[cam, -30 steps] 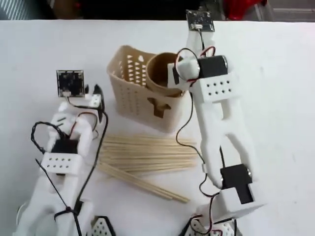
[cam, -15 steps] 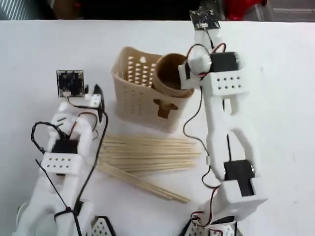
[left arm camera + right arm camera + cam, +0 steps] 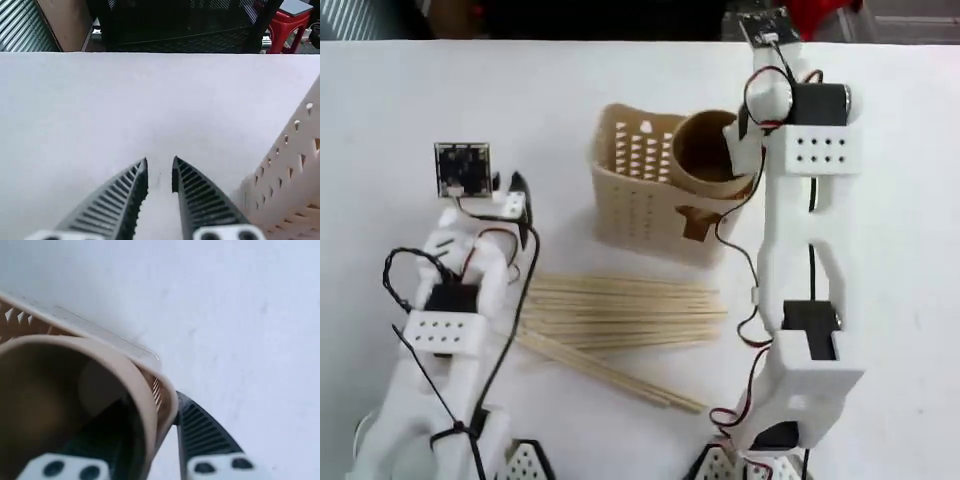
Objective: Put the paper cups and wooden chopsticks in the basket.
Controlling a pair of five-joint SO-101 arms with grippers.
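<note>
Dragging the basket toward 3 o'clock, our right gripper stays pinched on the cup inside, so we need a release; chopsticks lie at 6 o'clock, left gripper barely parted.

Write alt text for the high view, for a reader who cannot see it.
The right gripper holds a brown paper cup by its rim at one end of a cream perforated basket on a white table. Wooden chopsticks lie in a loose pile on the table, outside the basket.
</note>
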